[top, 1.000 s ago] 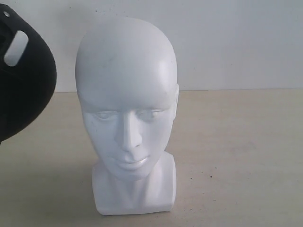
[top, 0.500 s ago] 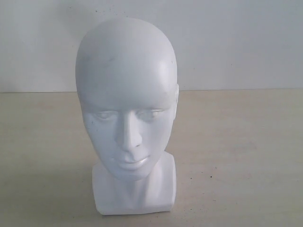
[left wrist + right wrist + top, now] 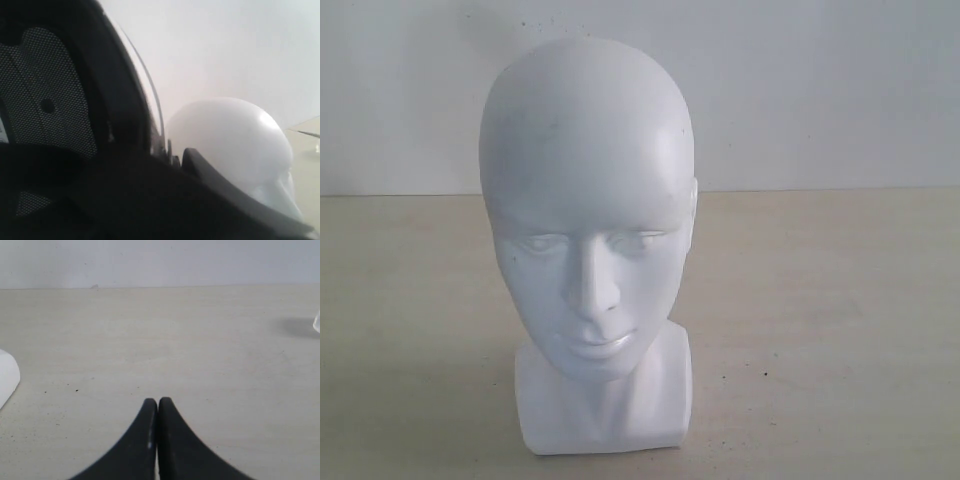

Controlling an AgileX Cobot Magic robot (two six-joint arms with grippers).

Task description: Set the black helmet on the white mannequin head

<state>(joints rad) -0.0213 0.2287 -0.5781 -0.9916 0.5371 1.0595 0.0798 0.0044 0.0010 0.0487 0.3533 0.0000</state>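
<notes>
**Desk:** Where's the helmet?

**Me:** The black helmet (image 3: 60, 100) fills my left wrist view, mesh lining towards the lens. It is off the bench and doesn't show in the exterior view at all. Past its rim I can see the crown of the white mannequin head (image 3: 230, 140), which is near the helmet, not touching it, and bare.

**Desk:** Is it gripped?

**Me:** I judge so. The left hand (image 3: 175, 160) looks clamped on the helmet's rim. One dark finger shows outside the shell, and I can't see the other. The right hand (image 3: 158, 402) has its fingers pressed together on nothing, low over the bench (image 3: 200, 340).

**Desk:** Which step, then?

**Me:** Carrying it in, I'd say; seating hasn't begun. Next I must bring the opening over the crown and turn the visor the way the face looks. Then I lower it slowly. The head stands free on its base, so a sideways knock could tip it.
</notes>
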